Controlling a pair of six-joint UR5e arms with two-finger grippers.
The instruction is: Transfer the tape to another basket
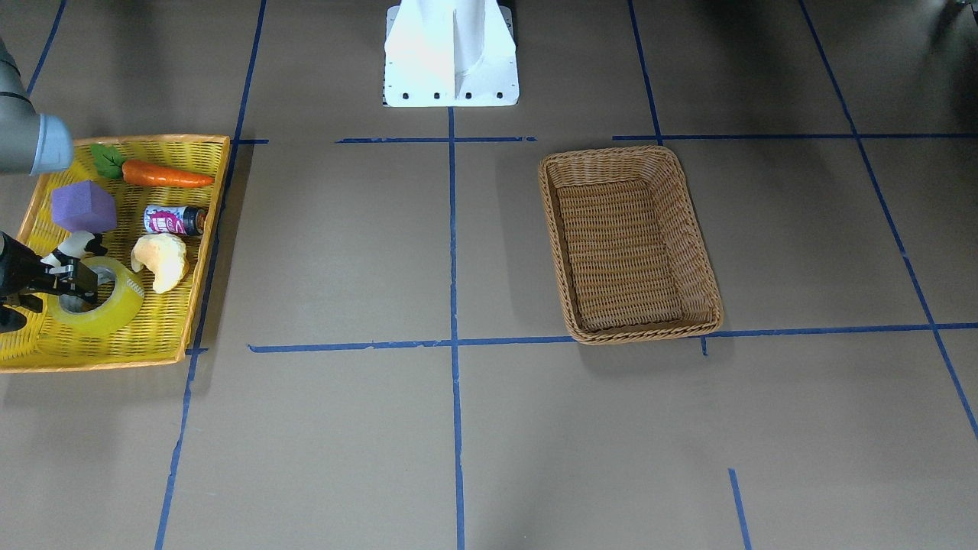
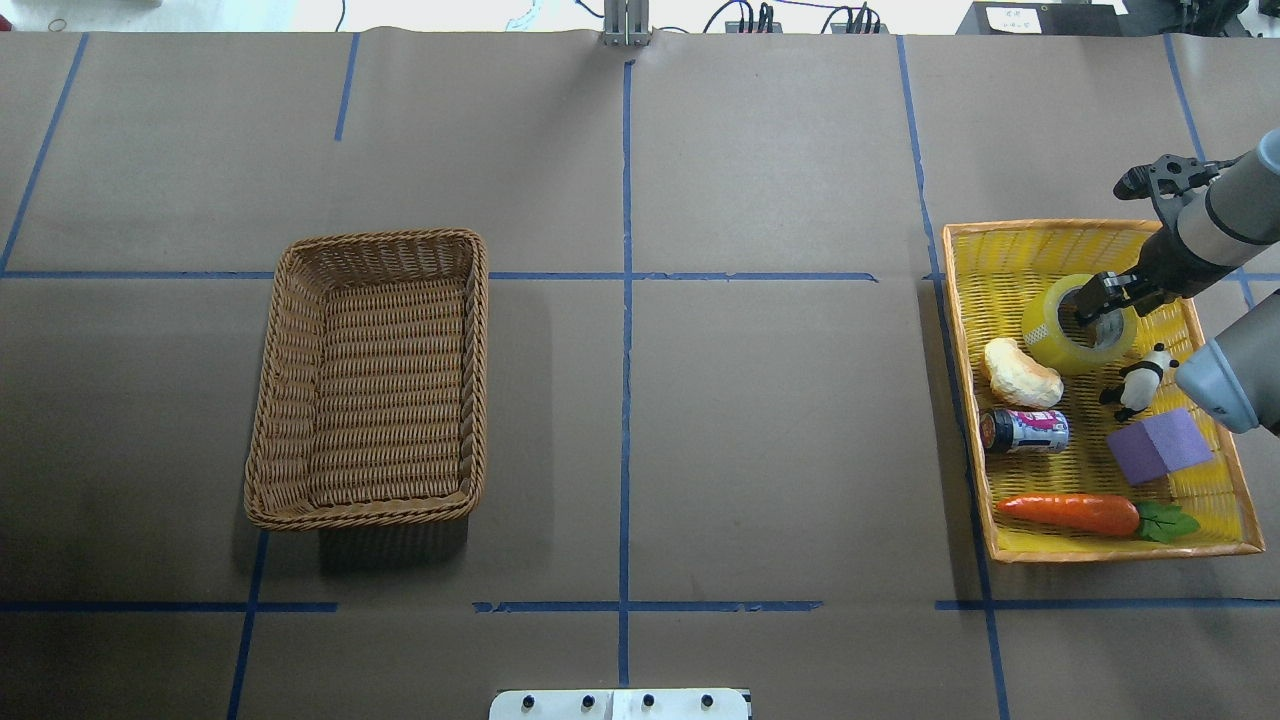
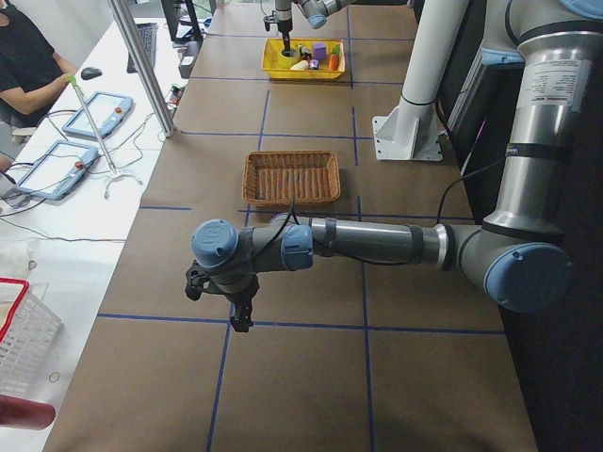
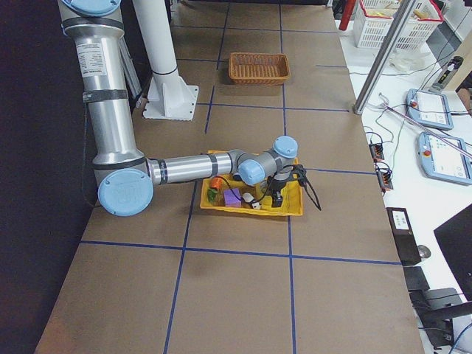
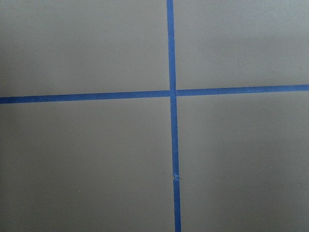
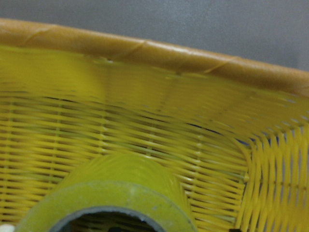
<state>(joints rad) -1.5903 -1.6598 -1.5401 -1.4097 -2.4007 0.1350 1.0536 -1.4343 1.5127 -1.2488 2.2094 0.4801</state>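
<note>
Your right pincer [image 2: 1103, 300] sits on the tape [image 2: 1050, 338], which lies right under it in the yellow tray [image 2: 1010, 260]; whether it pinches the roll's wall I cannot tell, so close firmly before you lift toward the wicker basket [image 2: 380, 400], well apart.

A: What does the table [image 2: 760, 150] look like?

B: It is covered in brown paper, and blue tape lines [image 2: 627, 300] mark it into large squares. The light is even and the shadows are soft.

A: And beside it?

B: A white bench [image 3: 94, 202] runs along its side. On it are two control pendants [image 3: 58, 168], loose cables and a white crate [image 3: 24, 330]. A metal post [image 3: 141, 66] rises at the table's edge.
</note>
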